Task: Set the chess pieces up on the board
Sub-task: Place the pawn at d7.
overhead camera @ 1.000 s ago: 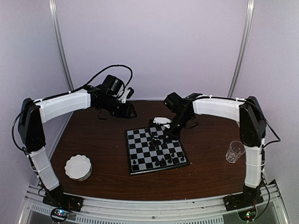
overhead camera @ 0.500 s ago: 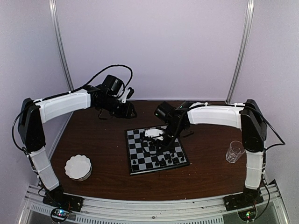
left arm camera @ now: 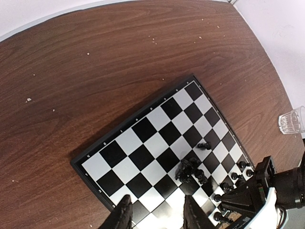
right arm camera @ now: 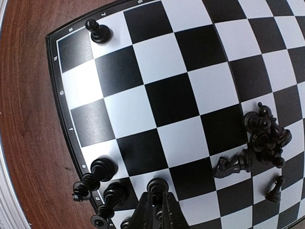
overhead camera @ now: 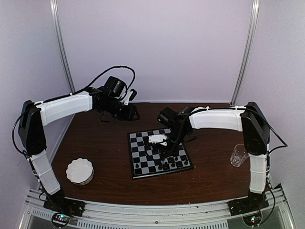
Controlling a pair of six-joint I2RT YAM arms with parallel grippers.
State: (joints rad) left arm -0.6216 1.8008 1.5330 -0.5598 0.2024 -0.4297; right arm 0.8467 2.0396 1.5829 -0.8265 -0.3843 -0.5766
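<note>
The board lies mid-table. Its chess pieces are small and black. A heap of several lies toppled near the middle of the board. Others stand in a row along one edge, and a lone pawn stands in a corner. My right gripper is shut on an upright piece just above a square beside that row. In the top view it hangs over the board's right half. My left gripper is open and empty, raised beyond the far left corner of the board.
A round white scalloped dish sits at the near left of the brown table. A clear glass stands at the right, near the right arm's upright link. Bare wood surrounds the board.
The right arm has swung left and nearer, from the far right corner to over the board's right half. Its jaws stay shut. The left arm has not moved.
</note>
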